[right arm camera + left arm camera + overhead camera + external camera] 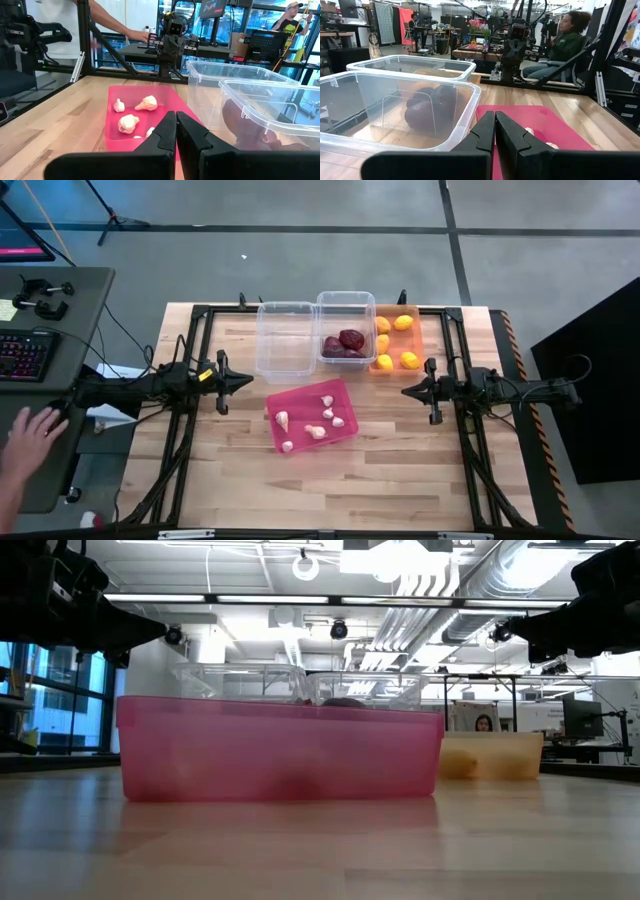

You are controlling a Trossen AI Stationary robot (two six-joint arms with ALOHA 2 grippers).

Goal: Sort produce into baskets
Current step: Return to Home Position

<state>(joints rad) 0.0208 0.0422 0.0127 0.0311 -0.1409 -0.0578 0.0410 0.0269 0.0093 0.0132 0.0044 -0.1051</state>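
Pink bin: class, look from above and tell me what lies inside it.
Six white garlic bulbs lie loose on the pink bin floor in the high view; nothing else shows inside. In the low view its tinted wall covers them.

Garlic (316, 431) unseen behind pink bin (280, 750) wall
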